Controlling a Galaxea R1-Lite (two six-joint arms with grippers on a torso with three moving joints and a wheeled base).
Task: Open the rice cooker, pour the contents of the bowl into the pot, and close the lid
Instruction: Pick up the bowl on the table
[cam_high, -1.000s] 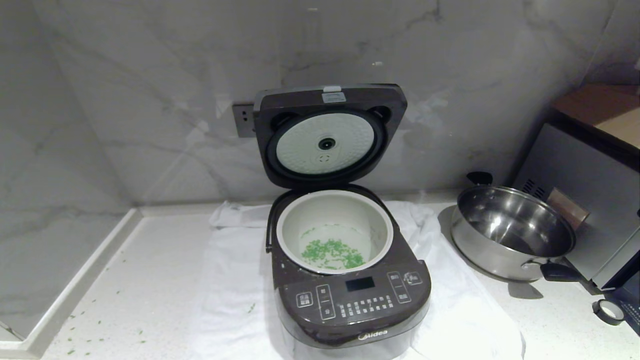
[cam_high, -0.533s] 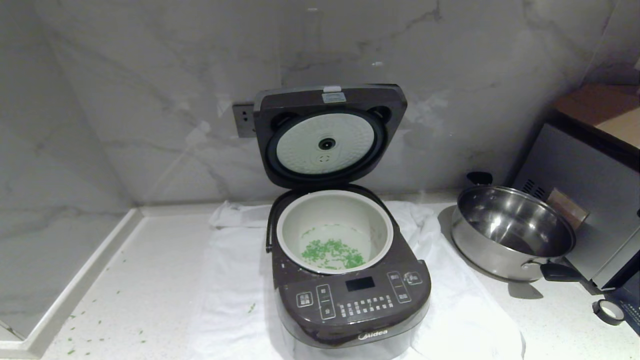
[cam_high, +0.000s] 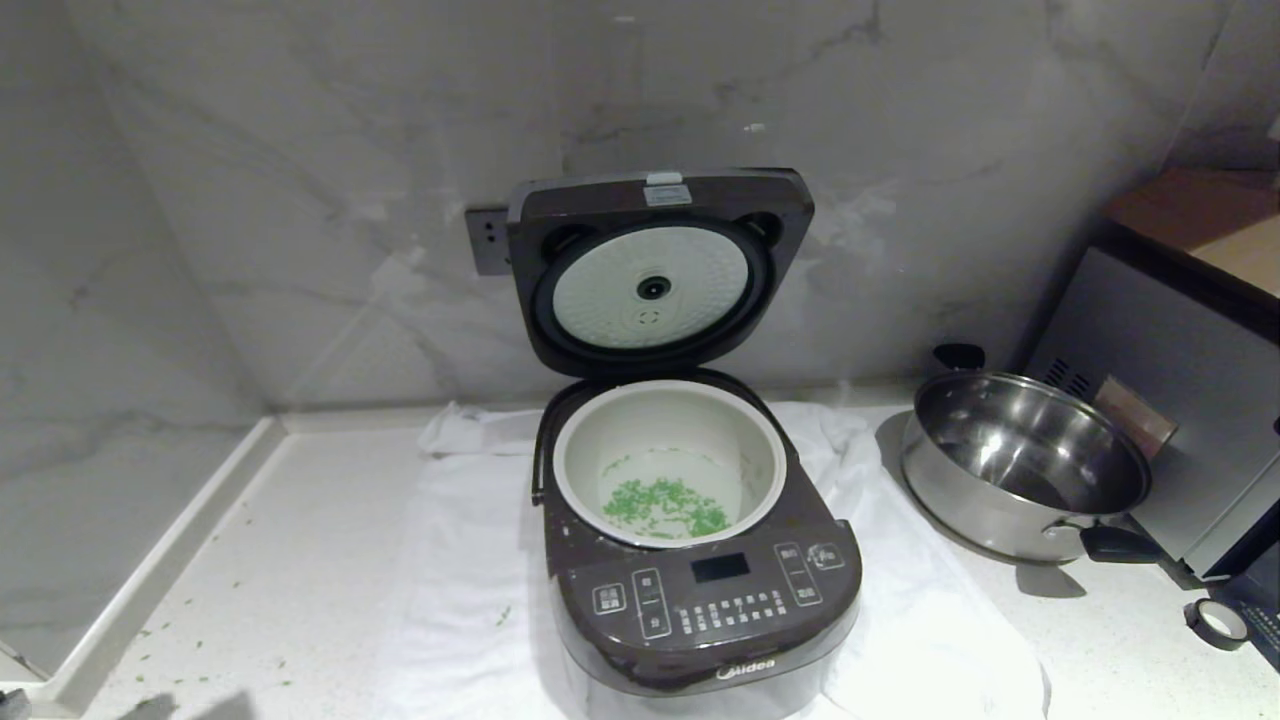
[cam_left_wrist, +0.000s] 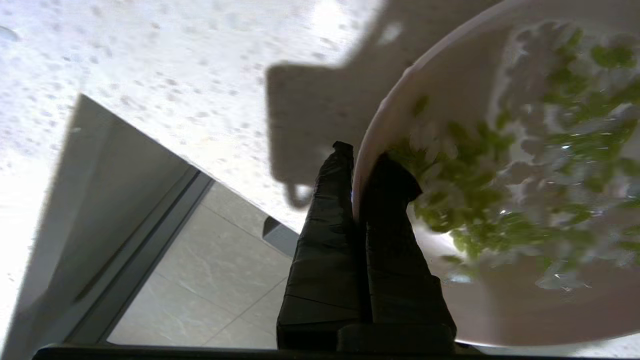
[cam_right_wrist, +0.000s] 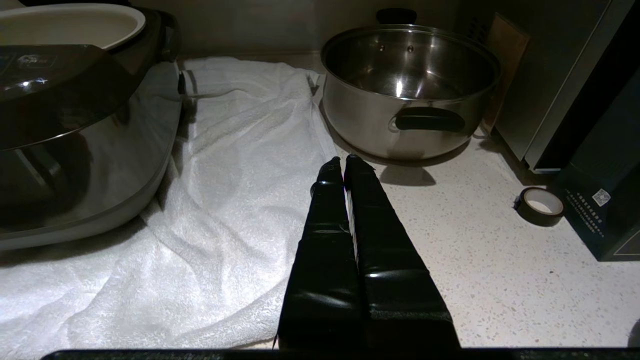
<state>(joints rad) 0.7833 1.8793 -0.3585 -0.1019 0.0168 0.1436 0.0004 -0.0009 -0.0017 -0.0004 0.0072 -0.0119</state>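
Midea rice cooker (cam_high: 700, 600) on a white towel (cam_high: 450, 600) near the bench's back edge, its lid (cam_high: 655, 270) raised against the wall. The inner pot (cam_high: 668, 462) sits in the cooker body, green bits (cam_high: 665, 507) scattered on its bottom. Left tool (cam_left_wrist: 357, 165), just inside the bench's front edge, is clamped on the rim of the bowl (cam_left_wrist: 450, 90), one finger inside, one outside; the bowl holds green and white contents (cam_left_wrist: 525, 165). Right tool (cam_right_wrist: 344, 165), fingers pressed together and empty, hovers well above bench height in front of towel and steel pan (cam_right_wrist: 407, 85). A tape roll (cam_right_wrist: 540, 205) lies near the bench's right edge.
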